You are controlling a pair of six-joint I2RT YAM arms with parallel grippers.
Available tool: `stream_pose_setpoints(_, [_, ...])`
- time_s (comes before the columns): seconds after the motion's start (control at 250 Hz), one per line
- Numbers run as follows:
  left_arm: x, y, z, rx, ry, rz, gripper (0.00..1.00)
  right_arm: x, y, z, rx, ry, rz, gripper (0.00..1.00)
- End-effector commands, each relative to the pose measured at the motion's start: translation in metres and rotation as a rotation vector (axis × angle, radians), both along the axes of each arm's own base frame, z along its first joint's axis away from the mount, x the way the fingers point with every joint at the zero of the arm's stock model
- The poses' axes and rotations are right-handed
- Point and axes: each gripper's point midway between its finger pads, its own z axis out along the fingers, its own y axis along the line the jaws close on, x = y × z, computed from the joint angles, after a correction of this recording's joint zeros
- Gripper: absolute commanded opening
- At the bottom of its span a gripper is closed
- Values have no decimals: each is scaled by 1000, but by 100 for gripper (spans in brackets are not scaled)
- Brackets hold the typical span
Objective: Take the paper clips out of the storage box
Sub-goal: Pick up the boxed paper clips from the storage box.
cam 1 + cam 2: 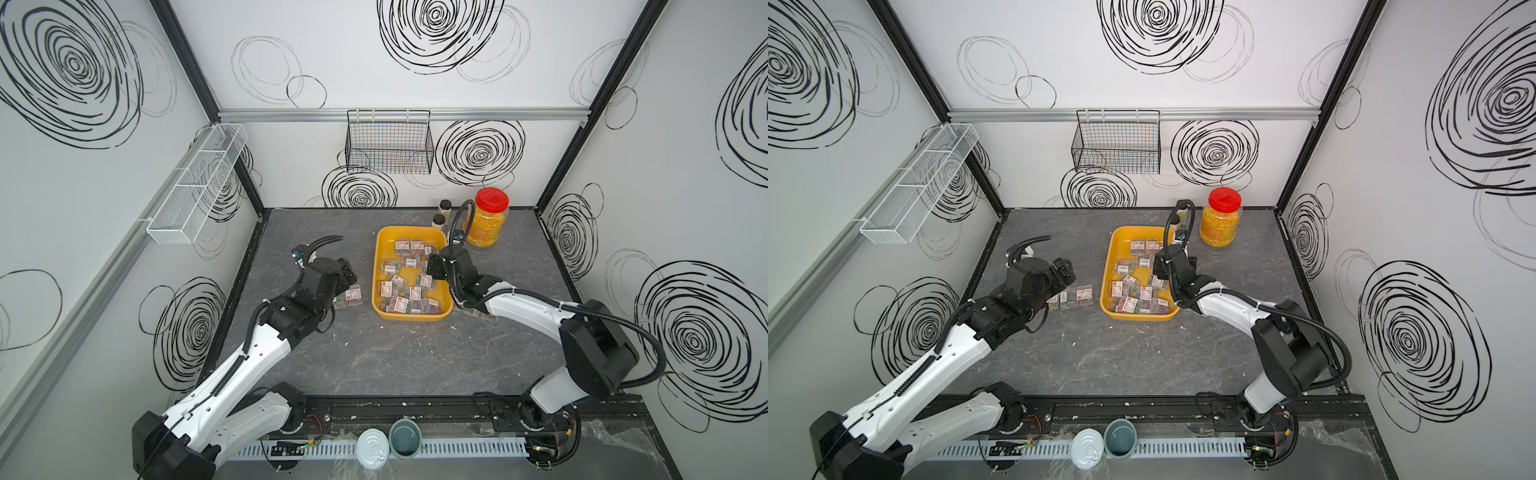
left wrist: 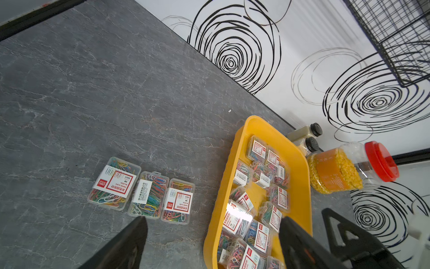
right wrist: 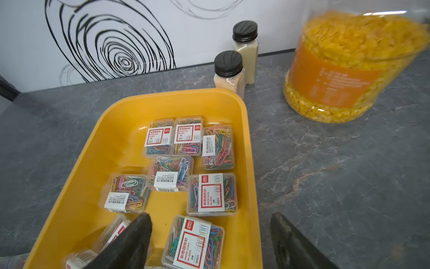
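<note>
Plainly, left tool (image 2: 213, 221) wide apart, empty, near paper clips (image 2: 142, 193); right tool (image 3: 210, 216) likewise over storage box (image 3: 93, 163).

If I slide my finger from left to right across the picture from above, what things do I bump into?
white mesh shelf on the wall → paper clip cases set out in a row → yellow storage box → red-lidded jar of yellow grains

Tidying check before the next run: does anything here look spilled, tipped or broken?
Nothing stands out. The paper clips in the storage box lie jumbled, but none looks open; the jar and both bottles stand upright.
</note>
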Motion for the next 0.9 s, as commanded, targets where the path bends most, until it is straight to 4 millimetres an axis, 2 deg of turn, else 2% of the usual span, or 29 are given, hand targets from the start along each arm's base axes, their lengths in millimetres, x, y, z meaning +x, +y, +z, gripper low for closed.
stream_pose_setpoints(0.0, [6,-7,6,-27,-41,-33,93,3,26,-11,-19,53,91,77])
stream_pose_setpoints(0.08, [7,-6,8,-29,-47,-26,93,0,47,-17,-30,58,163,76])
stream_pose_setpoints(0.204, [6,-4,6,-24,-41,-25,94,-13,76,-13,-52,24,268,77])
stream_pose_setpoints(0.372, [4,-3,-2,-9,-67,-41,95,-37,110,-16,64,44,416,78])
stream_pose_setpoints(0.539, [5,7,-14,42,-106,-28,96,-54,118,-22,153,53,469,78])
stream_pose_setpoints(0.631, [7,4,-16,56,-149,-67,96,-61,122,-22,198,57,500,77])
stream_pose_setpoints(0.895, [8,9,-32,86,-181,-69,97,-65,131,-37,238,103,532,67])
